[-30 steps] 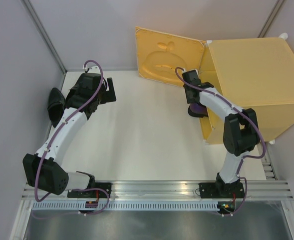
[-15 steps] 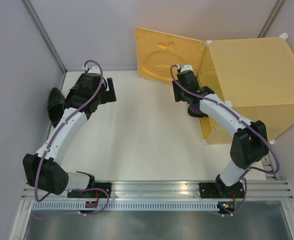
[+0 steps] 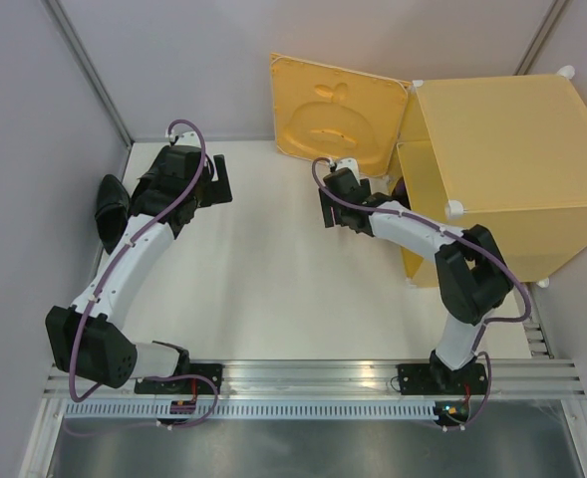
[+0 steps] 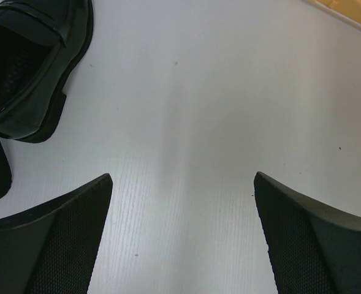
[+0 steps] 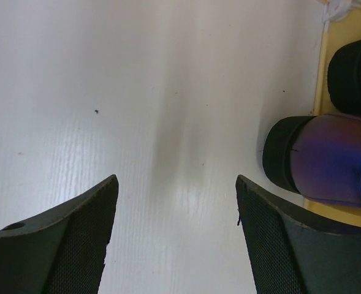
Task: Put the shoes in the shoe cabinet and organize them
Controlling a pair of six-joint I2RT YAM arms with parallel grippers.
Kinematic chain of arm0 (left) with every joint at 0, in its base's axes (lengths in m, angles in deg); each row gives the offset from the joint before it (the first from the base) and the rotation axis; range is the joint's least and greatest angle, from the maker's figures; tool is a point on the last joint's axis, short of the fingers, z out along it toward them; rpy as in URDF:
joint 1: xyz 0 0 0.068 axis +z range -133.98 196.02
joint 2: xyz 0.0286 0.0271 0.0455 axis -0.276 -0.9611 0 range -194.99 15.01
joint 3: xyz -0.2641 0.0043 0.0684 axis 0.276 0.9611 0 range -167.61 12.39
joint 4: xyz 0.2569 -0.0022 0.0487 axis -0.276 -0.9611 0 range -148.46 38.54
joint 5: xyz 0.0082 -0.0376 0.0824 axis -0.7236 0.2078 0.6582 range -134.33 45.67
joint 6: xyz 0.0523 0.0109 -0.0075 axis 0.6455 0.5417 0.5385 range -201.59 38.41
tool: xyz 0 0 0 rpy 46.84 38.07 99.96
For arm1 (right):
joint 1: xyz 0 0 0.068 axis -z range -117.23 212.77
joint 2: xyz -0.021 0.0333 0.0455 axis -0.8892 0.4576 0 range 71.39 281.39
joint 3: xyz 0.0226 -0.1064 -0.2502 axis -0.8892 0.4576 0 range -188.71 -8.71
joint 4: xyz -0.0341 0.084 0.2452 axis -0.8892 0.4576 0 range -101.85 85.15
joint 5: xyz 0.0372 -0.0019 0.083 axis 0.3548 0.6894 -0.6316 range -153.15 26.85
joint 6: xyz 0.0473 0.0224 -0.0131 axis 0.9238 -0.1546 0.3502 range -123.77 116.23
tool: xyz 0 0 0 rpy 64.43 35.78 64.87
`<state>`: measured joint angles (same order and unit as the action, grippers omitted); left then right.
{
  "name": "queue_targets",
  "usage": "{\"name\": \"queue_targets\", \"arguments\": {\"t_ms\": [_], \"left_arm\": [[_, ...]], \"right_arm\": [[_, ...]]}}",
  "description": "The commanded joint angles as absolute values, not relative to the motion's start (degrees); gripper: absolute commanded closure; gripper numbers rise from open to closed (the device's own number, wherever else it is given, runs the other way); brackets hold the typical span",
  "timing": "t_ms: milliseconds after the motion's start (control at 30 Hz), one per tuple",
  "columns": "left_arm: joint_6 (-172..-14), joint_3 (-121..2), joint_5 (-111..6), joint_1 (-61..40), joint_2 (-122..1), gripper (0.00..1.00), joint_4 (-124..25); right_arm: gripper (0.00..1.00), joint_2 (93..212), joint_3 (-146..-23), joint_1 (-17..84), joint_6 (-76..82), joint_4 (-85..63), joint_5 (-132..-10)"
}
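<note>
Purple shoes in cabinet, right tool now outside

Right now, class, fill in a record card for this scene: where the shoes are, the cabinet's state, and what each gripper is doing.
Cabinet: door swung open
Purple shoes: at the cabinet's open front, heels toward the table
Black shoes: on the table, outside the cabinet
Left gripper: open, empty, near the black shoes
Right gripper: open, empty, over the table beside the purple shoes
</note>
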<state>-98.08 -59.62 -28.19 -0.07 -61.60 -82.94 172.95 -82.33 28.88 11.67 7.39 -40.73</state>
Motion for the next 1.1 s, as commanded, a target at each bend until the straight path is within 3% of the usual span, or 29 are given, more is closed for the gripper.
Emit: {"name": "queue_targets", "arguments": {"t_ms": [0, 633, 1067], "left_arm": [[-96.44, -59.68, -29.03, 0.12, -61.45, 0.02, -82.92], [-96.62, -59.85, -30.27, 0.12, -61.89, 0.02, -83.01], [-96.7, -59.77, -30.35, 0.12, -62.33, 0.02, -83.01]], "right_arm": [[0.18, 176.14, -82.27, 29.2, 12.84, 3.36, -33.99], [0.18, 178.18, -81.13, 38.42, 8.45, 3.18, -22.9], [0.18, 178.09, -80.95, 41.32, 7.48, 2.04, -25.53]]}}
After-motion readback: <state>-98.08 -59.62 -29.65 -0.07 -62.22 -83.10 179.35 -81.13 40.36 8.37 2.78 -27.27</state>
